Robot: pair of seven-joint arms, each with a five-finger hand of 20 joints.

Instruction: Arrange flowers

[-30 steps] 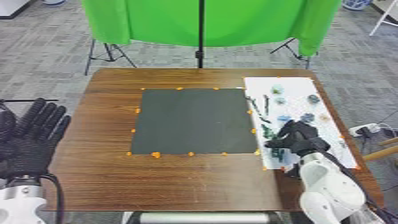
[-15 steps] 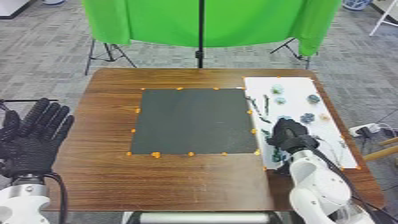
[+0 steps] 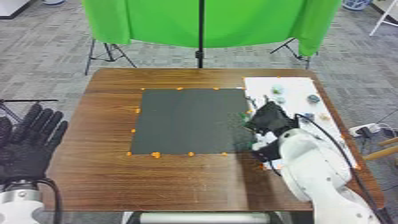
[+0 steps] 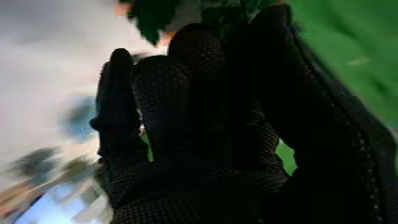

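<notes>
In the head view, the right robot hand (image 3: 274,119) hangs over the left edge of the white sheet (image 3: 286,82), beside the dark mat (image 3: 187,120). A green sprig (image 3: 246,117) shows just left of its fingers, at the mat's right edge. The mat likely serves as the ground for the arrangement, the sheet as the supply, so a carry leftwards seems the step in hand. Loose flowers lie apart on the sheet: a pale one (image 3: 277,89) far off, a blue-grey one (image 3: 313,99) to its right, a peach one (image 3: 324,118) nearer. Such gaps probably let each be picked without dragging its neighbour. The left robot hand (image 3: 25,157) waits beyond the bench's (image 3: 195,187) left edge, fingers spread, out of the working path.

In the right wrist view, the right robot hand's fingers are drawn together with the thumb, and leaves of the sprig stand out past the tips. It looks pinched there, though the contact itself is hidden. Holding it by the tips would keep the leaves free for setting down; a thin stem could twist, so the release wants to be low and slow.
</notes>
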